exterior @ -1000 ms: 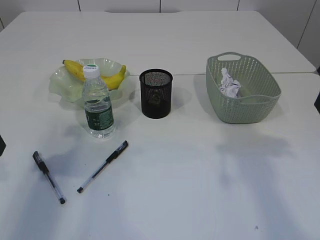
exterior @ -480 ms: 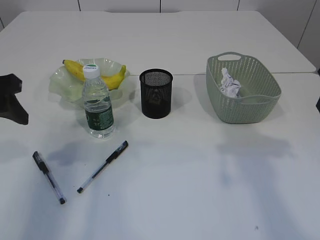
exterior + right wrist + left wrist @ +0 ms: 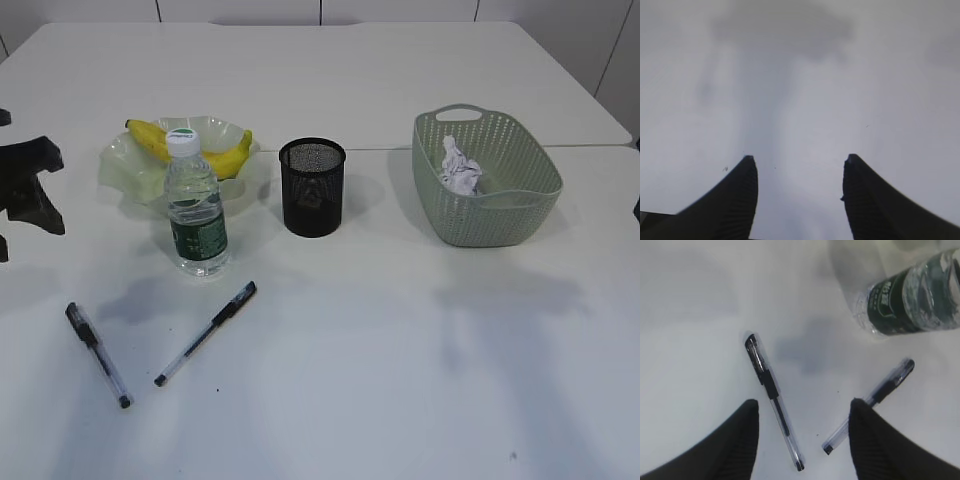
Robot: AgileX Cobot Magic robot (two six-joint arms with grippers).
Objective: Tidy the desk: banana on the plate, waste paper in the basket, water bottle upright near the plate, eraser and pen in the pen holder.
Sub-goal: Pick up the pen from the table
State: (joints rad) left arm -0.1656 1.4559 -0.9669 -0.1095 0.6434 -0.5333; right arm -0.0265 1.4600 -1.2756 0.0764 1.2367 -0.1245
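Two black-capped clear pens lie on the table, one at the front left (image 3: 97, 353) and one right of it (image 3: 205, 332). In the left wrist view the left pen (image 3: 771, 390) and the right pen (image 3: 875, 397) lie below my open, empty left gripper (image 3: 803, 402), which shows at the exterior view's left edge (image 3: 25, 185). The water bottle (image 3: 197, 205) stands upright in front of the plate (image 3: 120, 165), which holds the banana (image 3: 225, 158). The black mesh pen holder (image 3: 312, 187) stands mid-table. Crumpled paper (image 3: 460, 168) lies in the green basket (image 3: 500, 215). No eraser shows clearly. My right gripper (image 3: 799, 157) is open over bare table.
The bottle's lower part (image 3: 915, 302) shows at the top right of the left wrist view. The white table has a seam behind the basket and a second table section farther back.
My left gripper has come into the exterior view from the left edge. The objects on the table have not moved.
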